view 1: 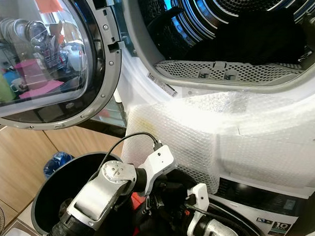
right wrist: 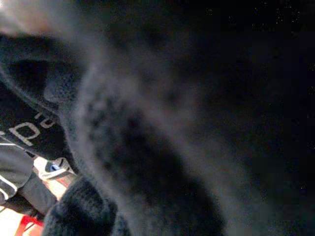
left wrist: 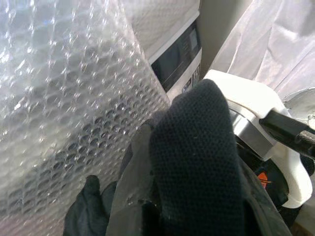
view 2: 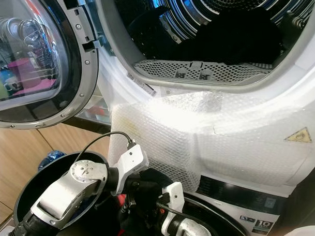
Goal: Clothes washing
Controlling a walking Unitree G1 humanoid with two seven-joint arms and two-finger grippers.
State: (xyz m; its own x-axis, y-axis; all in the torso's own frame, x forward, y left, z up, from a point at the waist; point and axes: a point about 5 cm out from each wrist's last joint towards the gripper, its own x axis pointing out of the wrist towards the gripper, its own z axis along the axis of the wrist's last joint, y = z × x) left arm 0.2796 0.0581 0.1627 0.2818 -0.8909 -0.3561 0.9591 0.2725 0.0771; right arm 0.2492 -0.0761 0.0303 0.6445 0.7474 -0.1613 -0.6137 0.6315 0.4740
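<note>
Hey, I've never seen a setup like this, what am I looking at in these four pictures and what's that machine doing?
This is a humanoid robot doing laundry. The two wide pictures come from cameras on its head, looking down past its silver left arm and right arm.

Above is a white front-loading machine with its round glass door swung open and dark clothes in the drum. Clear bubble wrap hangs over its front. Below is another drum opening holding dark laundry, where both arms reach.

The other two pictures come from wrist cameras. The left one shows black knitted fabric close up beside the bubble wrap; the right one shows dark blurred cloth. The grippers themselves are buried, so I cannot tell what they hold.
</note>
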